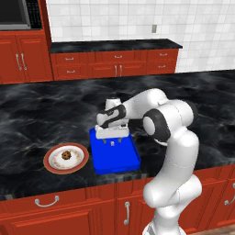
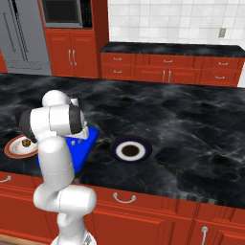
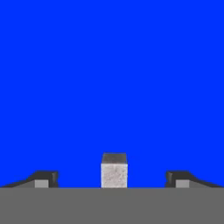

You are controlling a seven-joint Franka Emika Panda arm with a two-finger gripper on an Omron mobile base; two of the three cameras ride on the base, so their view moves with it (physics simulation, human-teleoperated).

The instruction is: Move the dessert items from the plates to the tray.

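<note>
Far left on the glossy black marbled counter (image 1: 27, 119) sits the round cream plate (image 1: 66, 158) with its orange-red patterned rim, and the tan-brown chip-studded cookie (image 1: 66, 155) lies right in its middle. Just beside it to the right is the bright blue rectangular tray (image 1: 114, 156), smooth plastic with a raised rim, and the gripper (image 1: 113, 143) hangs low over its far end, fingers pointing down. In the hand view the two dark fingertips (image 3: 43, 178) stand wide apart and clear of the small whitish cube (image 3: 114, 170), speckled and blocky, which rests on the flat blue floor between them, touched by neither. Further right, well apart from the tray, lies the round navy-rimmed plate (image 2: 130, 150), its centre looking dark in the right base view.
</note>
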